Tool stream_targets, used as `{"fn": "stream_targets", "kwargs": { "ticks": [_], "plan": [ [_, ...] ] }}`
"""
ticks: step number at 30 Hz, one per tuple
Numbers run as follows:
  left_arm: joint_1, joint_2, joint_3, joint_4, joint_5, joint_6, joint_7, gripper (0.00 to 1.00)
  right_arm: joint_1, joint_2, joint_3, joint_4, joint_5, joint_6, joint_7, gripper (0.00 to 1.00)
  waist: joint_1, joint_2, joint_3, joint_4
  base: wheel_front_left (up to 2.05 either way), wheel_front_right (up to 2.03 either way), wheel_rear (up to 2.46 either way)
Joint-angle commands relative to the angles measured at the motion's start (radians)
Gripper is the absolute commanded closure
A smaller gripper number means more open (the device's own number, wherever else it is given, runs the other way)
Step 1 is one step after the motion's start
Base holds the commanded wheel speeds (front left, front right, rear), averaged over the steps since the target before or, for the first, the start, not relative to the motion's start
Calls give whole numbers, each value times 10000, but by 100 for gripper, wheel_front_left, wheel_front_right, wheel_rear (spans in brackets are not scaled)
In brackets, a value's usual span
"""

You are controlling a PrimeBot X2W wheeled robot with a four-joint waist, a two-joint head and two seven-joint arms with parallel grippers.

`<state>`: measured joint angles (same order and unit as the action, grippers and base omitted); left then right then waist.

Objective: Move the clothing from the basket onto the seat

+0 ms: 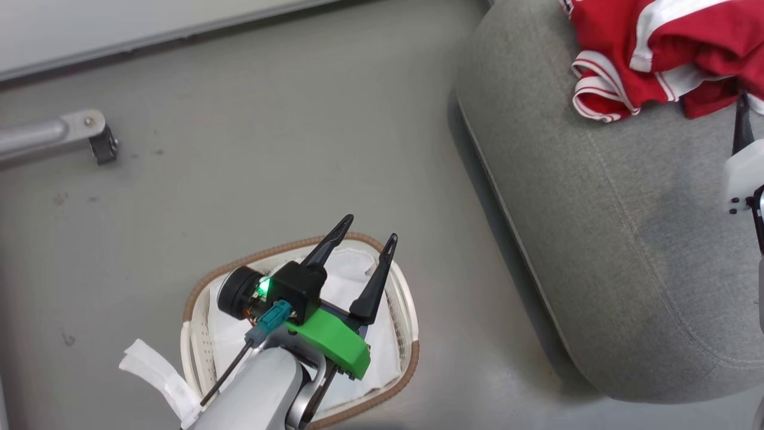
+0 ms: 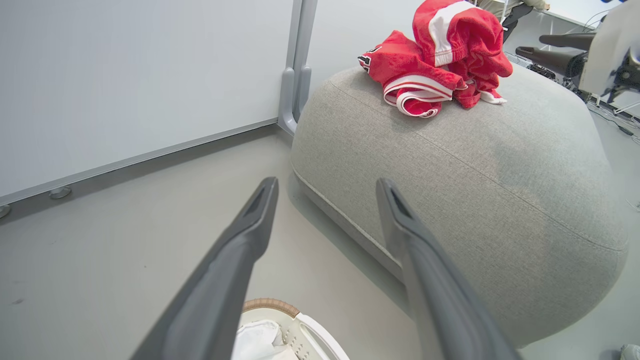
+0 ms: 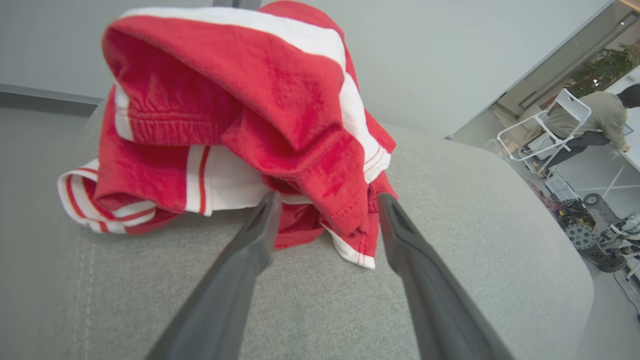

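The red clothing [image 1: 656, 48] with white stripes lies in a heap on the far part of the grey seat [image 1: 627, 239]. My right gripper [image 3: 325, 200] stands open at the heap's near edge, with a red hem [image 3: 345, 210] hanging between its spread fingers; the heap rests on the seat [image 3: 450, 240]. The white basket [image 1: 410, 310] with a brown rim stands on the floor, left of the seat. Above it my left gripper [image 1: 369, 230] hovers open and holds nothing. The left wrist view shows the clothing [image 2: 435, 65], the seat [image 2: 475, 175] and the basket's rim [image 2: 270, 304]. My arm hides much of the basket's inside.
A white liner cloth [image 1: 352, 269] lines the basket, and a strip [image 1: 155, 370] hangs over its left side. A metal leg with a caster [image 1: 89, 134] stands on the grey floor at the left. A person [image 3: 595, 120] sits far off by a white chair.
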<state>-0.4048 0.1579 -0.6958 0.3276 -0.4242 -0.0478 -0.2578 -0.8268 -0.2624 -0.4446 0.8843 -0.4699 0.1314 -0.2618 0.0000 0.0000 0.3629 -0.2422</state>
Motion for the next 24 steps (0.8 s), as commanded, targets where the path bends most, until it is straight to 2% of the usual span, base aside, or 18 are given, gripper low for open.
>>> {"fn": "stream_targets", "kwargs": {
  "ticks": [1,6,15,24],
  "plan": [
    [198,-30,127,14,-69,67,-77,0,267,-55,151,-114,223,-15,-44,0,0,0,-910,-89,0,0,0],
    [622,-104,857,-105,-370,283,-72,0,710,-245,988,-427,861,-15,-45,0,0,0,-1916,261,0,0,0],
    [1658,-70,2621,-438,-608,940,-65,0,1032,-27,2386,-1125,1800,-15,-46,0,0,0,-2929,1220,0,0,0],
    [2877,189,3999,-731,-776,1237,-68,0,2080,866,3395,-2171,3067,-15,-45,0,0,0,-3468,2068,0,0,0]
  ]
}}
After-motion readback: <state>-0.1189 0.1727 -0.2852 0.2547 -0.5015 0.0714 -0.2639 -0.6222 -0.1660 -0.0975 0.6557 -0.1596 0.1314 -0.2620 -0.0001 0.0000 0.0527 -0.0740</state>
